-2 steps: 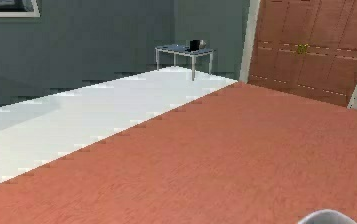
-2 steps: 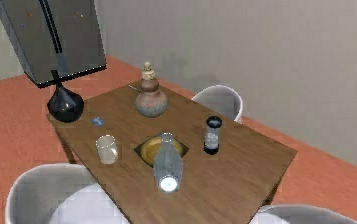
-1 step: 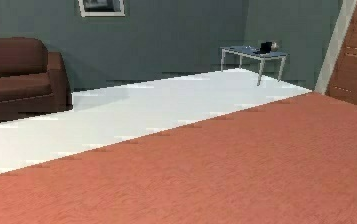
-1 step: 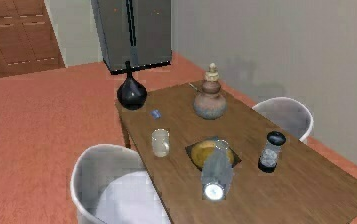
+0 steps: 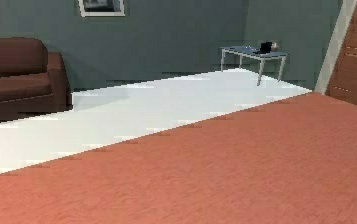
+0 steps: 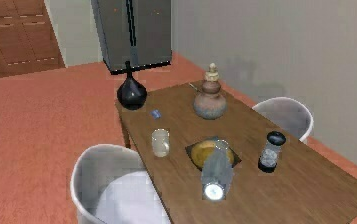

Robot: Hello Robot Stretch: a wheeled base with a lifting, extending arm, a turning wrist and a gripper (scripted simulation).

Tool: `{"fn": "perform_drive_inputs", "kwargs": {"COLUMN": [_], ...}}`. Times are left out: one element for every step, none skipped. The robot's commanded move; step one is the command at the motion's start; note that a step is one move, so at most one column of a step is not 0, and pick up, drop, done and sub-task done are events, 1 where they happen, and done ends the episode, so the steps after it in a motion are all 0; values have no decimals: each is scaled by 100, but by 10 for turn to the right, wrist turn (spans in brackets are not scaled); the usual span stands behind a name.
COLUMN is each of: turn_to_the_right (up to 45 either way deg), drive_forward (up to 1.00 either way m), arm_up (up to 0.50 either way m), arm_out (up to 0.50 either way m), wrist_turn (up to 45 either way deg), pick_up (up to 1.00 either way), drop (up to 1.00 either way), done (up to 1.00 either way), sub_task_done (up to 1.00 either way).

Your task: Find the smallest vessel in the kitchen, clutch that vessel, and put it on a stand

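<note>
A small, pale, translucent cup (image 6: 161, 142) stands upright near the left edge of the wood-grained worktop (image 6: 246, 130). Just right of it lie a shallow yellowish bowl (image 6: 200, 153) and a clear bottle (image 6: 216, 175). Farther back stand a bulbous glossy black vase (image 6: 132, 92) and a round brown jug (image 6: 210, 98). A dark cylindrical tumbler (image 6: 274, 152) stands to the right.

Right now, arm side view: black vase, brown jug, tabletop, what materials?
Black vase: probably glazed ceramic or glass, given the glossy highlight.
Brown jug: likely earthenware, with a matte, mottled surface.
Tabletop: wood, with visible plank grain and a low sheen.
</note>
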Motion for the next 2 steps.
{"fn": "perform_drive_inputs", "kwargs": {"turn_to_the_right": [0,0], "drive_forward": [0,0], "arm_up": [38,0], "arm_out": [0,34], "wrist_turn": [0,0], "pick_up": [0,0], "drop": [0,0], "done": [0,0], "sub_task_done": [0,0]}}
